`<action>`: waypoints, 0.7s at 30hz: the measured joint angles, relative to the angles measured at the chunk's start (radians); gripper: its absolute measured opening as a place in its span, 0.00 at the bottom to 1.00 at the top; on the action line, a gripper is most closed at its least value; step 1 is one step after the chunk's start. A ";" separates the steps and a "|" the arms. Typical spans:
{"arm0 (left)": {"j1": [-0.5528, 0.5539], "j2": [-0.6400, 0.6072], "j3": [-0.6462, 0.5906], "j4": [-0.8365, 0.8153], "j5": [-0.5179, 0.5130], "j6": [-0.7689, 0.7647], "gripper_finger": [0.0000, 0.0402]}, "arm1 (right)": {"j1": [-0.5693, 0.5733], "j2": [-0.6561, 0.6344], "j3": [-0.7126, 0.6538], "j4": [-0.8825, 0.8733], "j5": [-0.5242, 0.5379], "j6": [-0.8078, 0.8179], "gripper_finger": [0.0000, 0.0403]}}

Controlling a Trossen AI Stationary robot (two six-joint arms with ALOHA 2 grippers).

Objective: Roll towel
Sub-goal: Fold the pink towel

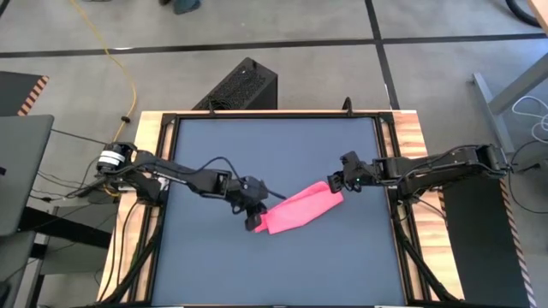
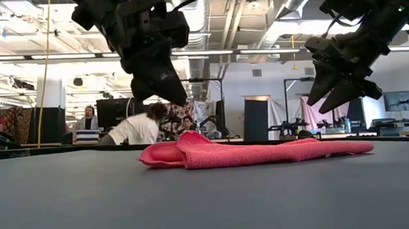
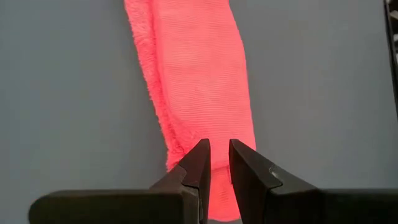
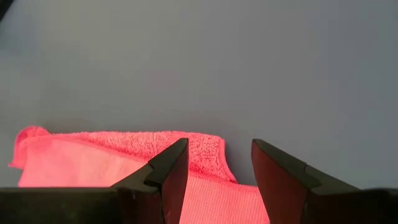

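**Desk:** What's on the left?

**Photographer:** The left gripper [image 1: 253, 221] hangs over the towel's [image 1: 298, 210] near-left end, clear of the cloth in the low view [image 2: 162, 85]. Its fingers [image 3: 198, 163] are nearly pressed together, a thin slit between them, pinching nothing.

**Desk:** And the towel?

**Photographer:** Pink, folded into a long narrow band, lying flat on the dark table [image 1: 274, 145] near its middle, slanting from near-left up to far-right. From table height it shows as a low strip [image 2: 252, 151] with a thicker hump at its left end.

**Desk:** On the right?

**Photographer:** The right gripper [image 1: 336, 182] hovers just above the band's far-right end, lifted off it [image 2: 337, 85]. Its fingers [image 4: 171, 168] are spread, with the towel's folded corner [image 4: 124, 158] showing beneath them, and they hold nothing.
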 joint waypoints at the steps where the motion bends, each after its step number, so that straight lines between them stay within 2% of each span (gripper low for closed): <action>1: -0.002 0.000 0.000 0.001 0.000 0.005 0.12 | 0.000 0.000 0.000 -0.001 0.000 0.000 0.50; 13: -0.016 0.025 0.002 0.007 -0.077 0.044 0.18 | 0.000 0.000 0.000 -0.001 0.000 -0.003 0.50; 21: -0.047 0.171 0.060 0.067 0.042 -0.015 0.30 | 0.000 0.000 0.001 -0.011 0.000 -0.001 0.50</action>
